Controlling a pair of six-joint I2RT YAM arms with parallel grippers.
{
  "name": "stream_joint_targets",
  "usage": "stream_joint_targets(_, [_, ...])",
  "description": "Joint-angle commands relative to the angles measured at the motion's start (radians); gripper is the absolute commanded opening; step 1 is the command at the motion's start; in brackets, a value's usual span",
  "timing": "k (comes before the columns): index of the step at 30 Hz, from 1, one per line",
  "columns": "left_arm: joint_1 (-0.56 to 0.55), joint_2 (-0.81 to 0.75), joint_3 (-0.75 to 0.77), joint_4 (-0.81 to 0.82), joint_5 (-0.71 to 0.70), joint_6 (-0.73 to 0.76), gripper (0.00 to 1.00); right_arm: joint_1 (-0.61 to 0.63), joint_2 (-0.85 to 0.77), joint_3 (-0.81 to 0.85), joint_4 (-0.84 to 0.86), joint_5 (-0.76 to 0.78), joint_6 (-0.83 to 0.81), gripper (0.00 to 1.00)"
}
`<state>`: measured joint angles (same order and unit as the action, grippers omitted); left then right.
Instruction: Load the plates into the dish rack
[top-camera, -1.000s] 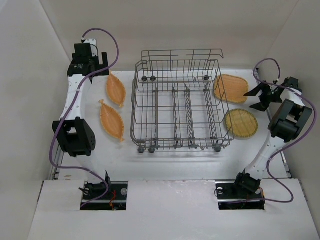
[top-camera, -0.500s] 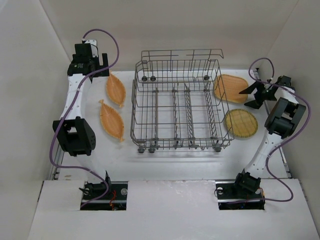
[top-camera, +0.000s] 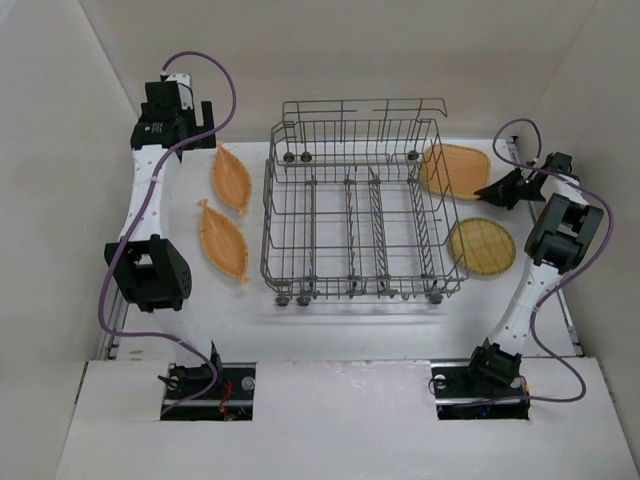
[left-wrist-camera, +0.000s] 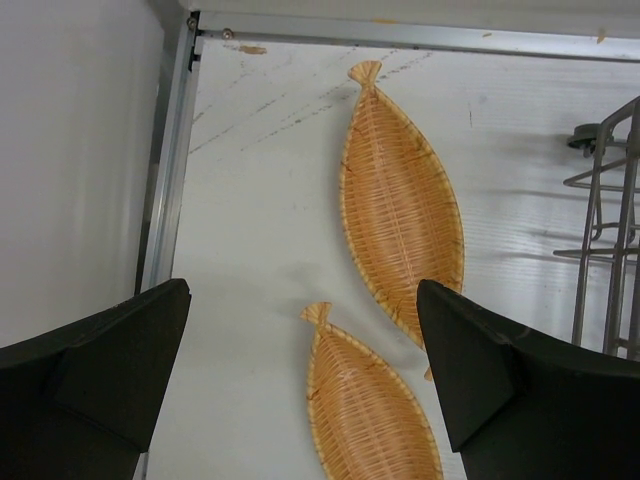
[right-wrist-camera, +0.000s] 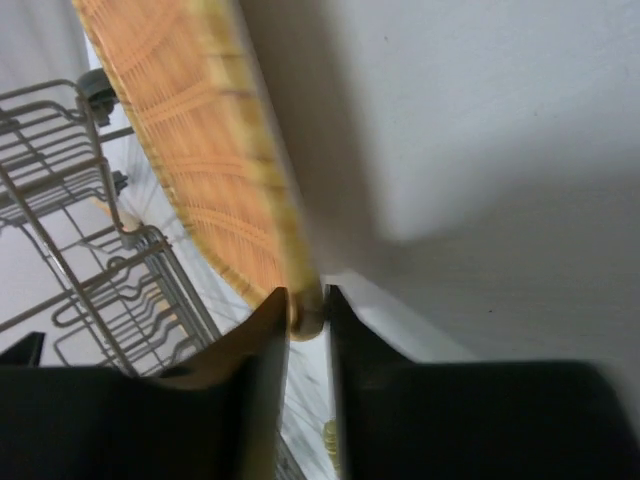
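The right gripper (right-wrist-camera: 305, 305), at the upper right of the overhead view, had its jaws pinched narrowly on the rim of the upper right plate (top-camera: 452, 168). That plate's left edge overlapped the rack's (top-camera: 352, 282) upper right corner; whether it touched the wires could not be told. The lower right plate (top-camera: 482, 246) lay flat on the desk (top-camera: 330, 330) just beside the rack. At the upper left, the left gripper (left-wrist-camera: 303, 300) hung with jaws wide, holding nothing, above the upper left plate (top-camera: 231, 179) and lower left plate (top-camera: 223, 242), both pointed ovals lying flat.
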<state>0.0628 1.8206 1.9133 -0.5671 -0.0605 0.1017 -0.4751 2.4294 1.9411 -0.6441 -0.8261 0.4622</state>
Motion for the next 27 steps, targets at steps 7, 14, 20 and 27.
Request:
stream_joint_targets(7, [-0.001,0.005,0.044,0.009,-0.005,0.010,1.00,0.034,-0.079,-0.065,0.049,0.073,-0.005,0.00])
stream_joint_targets(14, [-0.014,0.014,0.018,0.026,0.010,0.000,1.00,0.033,-0.239,-0.123,0.058,0.218,-0.056,0.00])
stream_joint_targets(20, [-0.021,0.002,-0.025,0.053,0.027,-0.022,1.00,0.019,-0.447,-0.309,0.190,0.334,-0.027,0.00])
stream_joint_targets(27, [-0.021,0.012,-0.033,0.061,0.053,-0.049,1.00,0.022,-0.682,-0.548,0.323,0.449,-0.022,0.00])
